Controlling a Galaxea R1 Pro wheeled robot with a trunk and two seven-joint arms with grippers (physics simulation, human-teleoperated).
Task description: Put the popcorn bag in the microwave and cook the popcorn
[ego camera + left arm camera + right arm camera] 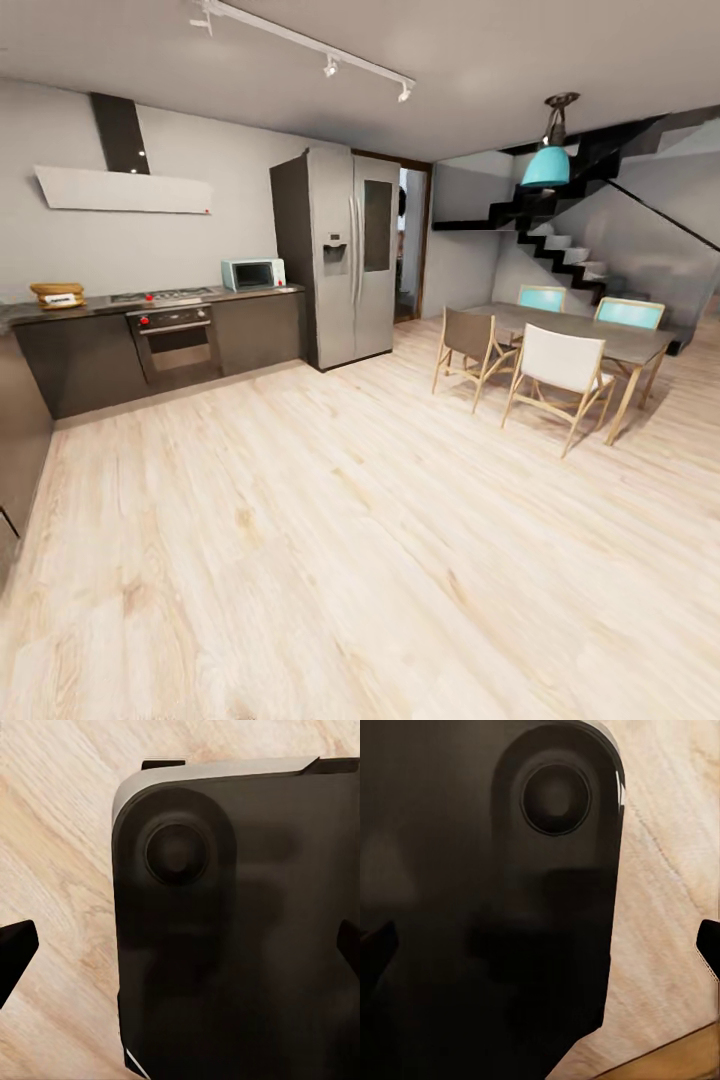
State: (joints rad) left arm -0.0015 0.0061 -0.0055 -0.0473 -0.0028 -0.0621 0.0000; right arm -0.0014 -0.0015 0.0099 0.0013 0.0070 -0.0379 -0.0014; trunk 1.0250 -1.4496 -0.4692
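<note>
Stage: the robot is standing well out on the wooden floor (330,560), facing the kitchen from afar; by my judgement nothing of the task is done yet.
Popcorn bag: the popcorn bag (57,295) is lying on the tabletop (100,306), at about 10 o'clock in the head view, near the far left end.
Microwave: the microwave (252,273) is resting on the same tabletop toward 11 o'clock, just beside the fridge (340,255), with the hob (160,295) and the oven (175,340) lying between it and the bag; its door is looking closed.
Left fingers: the dark fingers (15,952) are showing at opposite edges of the left wrist view, spread and holding nothing, over the robot's dark body (240,930).
Right fingers: a fingertip (709,945) is showing at the edge of the right wrist view, likewise parted and empty.
Risks: driving in too steeply is likely to bring the base against the dark cabinets; stopping short would be leaving the bag out of reach; a soft sack may be tipping or spilling under a careless pinch.
</note>
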